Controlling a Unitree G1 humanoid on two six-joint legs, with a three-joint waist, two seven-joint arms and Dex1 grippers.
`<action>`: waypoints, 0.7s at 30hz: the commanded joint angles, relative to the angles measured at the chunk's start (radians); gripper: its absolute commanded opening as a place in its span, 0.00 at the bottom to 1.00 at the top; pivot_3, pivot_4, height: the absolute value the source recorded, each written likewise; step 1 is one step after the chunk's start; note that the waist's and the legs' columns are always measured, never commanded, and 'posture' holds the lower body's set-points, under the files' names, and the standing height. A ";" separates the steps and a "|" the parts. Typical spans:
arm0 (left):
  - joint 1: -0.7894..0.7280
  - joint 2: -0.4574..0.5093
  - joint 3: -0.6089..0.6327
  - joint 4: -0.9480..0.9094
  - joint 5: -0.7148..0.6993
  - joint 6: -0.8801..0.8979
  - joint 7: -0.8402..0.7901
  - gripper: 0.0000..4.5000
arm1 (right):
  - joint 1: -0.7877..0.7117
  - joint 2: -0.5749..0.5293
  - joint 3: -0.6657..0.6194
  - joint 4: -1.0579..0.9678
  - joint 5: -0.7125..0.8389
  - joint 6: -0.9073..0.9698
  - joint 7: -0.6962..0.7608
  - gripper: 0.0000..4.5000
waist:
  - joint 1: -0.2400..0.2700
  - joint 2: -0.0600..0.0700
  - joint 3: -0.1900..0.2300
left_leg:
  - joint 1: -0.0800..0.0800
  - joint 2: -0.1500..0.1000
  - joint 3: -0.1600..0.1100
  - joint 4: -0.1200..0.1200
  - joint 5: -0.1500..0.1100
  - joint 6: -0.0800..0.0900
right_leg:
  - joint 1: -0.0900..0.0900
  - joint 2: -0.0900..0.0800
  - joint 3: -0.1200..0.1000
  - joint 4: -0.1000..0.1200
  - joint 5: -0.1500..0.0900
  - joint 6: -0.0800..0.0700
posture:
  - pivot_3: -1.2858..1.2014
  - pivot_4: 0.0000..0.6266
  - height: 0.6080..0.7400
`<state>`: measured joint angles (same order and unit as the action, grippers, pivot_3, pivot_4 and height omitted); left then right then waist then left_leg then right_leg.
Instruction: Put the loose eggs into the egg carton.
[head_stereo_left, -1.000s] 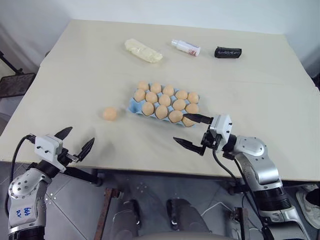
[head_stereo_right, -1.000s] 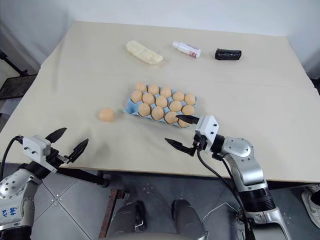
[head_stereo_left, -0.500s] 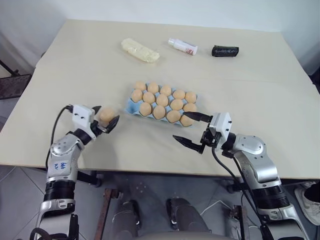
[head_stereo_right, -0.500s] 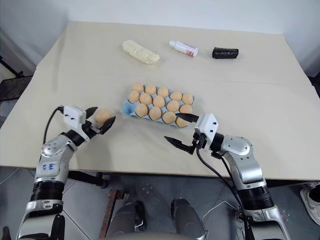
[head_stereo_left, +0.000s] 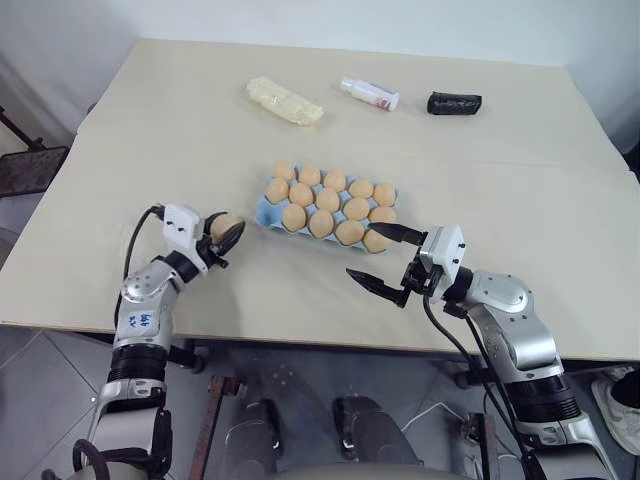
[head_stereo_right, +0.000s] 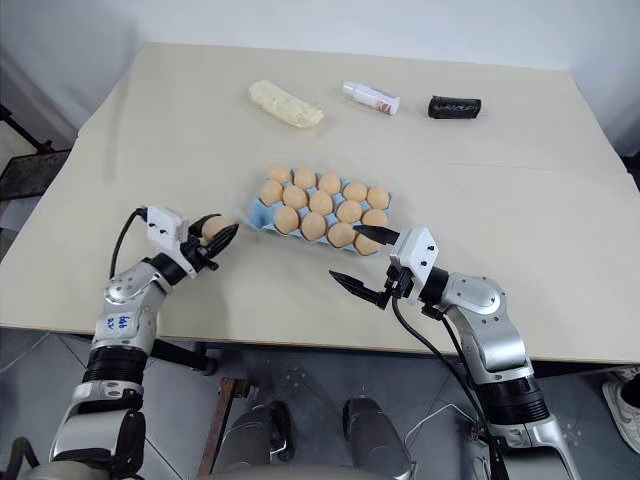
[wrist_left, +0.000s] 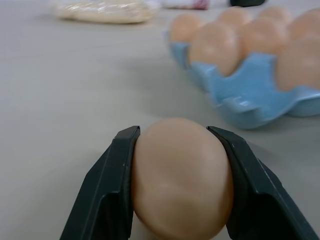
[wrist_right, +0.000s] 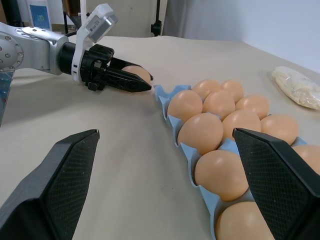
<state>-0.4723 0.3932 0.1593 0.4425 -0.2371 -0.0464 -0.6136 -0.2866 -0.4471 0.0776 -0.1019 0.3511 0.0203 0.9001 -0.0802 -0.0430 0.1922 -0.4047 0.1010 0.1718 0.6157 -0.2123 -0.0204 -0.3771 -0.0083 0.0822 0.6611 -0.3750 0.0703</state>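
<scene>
Nearly full egg carton, eggs inside

Blue handwriting stands on the left forearm, a few characters too small to make out. The small white bottle on the tabletop carries a reddish label, its print unreadable. No other text shows.

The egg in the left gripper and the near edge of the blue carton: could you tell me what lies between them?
Nothing: in the left wrist view, only bare table separates the held egg from the egg carton.
</scene>
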 joint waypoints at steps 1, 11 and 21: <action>-0.075 -0.015 -0.027 -0.052 -0.009 -0.009 -0.024 0.40 | 0.010 -0.007 -0.013 -0.048 -0.002 -0.010 -0.006 1.00 | 0.002 0.000 0.000 | 0.000 0.000 0.000 0.000 0.000 0.000 | 0.000 0.000 0.000 0.000 0.000 0.000 | 0.52 0.24 1.00; -0.194 -0.052 -0.076 0.031 0.015 -0.029 -0.052 0.40 | 0.033 -0.003 -0.015 -0.072 -0.006 -0.011 -0.033 1.00 | -0.005 0.000 0.000 | 0.000 -0.001 0.002 0.001 0.000 0.000 | 0.000 0.002 0.000 0.000 0.000 0.001 | 0.52 0.24 1.00; -0.329 -0.090 -0.074 0.266 0.049 -0.103 -0.008 0.40 | 0.030 -0.001 -0.015 -0.072 -0.011 -0.011 -0.043 1.00 | 0.002 0.000 0.000 | 0.000 -0.001 0.001 0.005 0.000 0.000 | 0.000 0.001 0.000 0.001 0.001 0.002 | 0.52 0.24 1.00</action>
<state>-0.7671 0.3086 0.0756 0.6916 -0.1941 -0.1135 -0.6303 -0.2490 -0.4474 0.0764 -0.1447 0.3377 0.0208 0.8608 -0.0782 -0.0430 0.1923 -0.4051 0.0994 0.1728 0.6208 -0.2125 -0.0199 -0.3768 -0.0075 0.0817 0.6621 -0.3741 0.0720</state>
